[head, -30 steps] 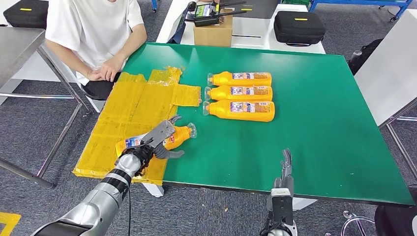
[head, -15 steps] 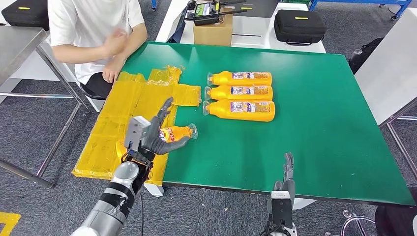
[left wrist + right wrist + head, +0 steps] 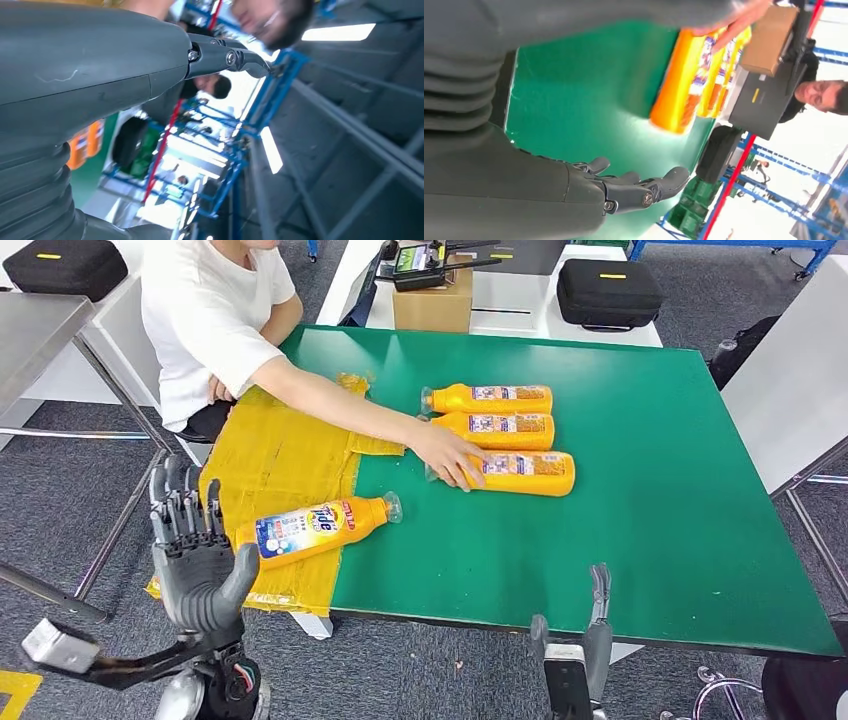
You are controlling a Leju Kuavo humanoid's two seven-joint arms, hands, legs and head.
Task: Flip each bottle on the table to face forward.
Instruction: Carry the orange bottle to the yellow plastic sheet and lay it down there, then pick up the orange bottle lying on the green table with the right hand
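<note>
An orange detergent bottle (image 3: 312, 528) lies on its side across the edge of the yellow mat (image 3: 280, 455), printed label up, cap toward the table's middle. My left hand (image 3: 196, 562) is raised off the near left corner, fingers spread, holding nothing and apart from that bottle. Three more orange bottles (image 3: 495, 398) (image 3: 505, 430) (image 3: 528, 473) lie in a row at mid table. A person's hand (image 3: 447, 452) rests on the nearest of them. My right hand (image 3: 585, 635) stands at the table's front edge with straight fingers (image 3: 644, 189), holding nothing.
The green table (image 3: 650, 490) has bare room on its right half. A person in a white shirt (image 3: 205, 315) sits at the far left corner, arm stretched across the mat. A cardboard box (image 3: 432, 308) and a black case (image 3: 608, 292) sit beyond the far edge.
My left hand has let go of the near bottle and drawn back off the table. The bottle now lies label up. The person has reached in, and the nearest bottle of the row has shifted right.
</note>
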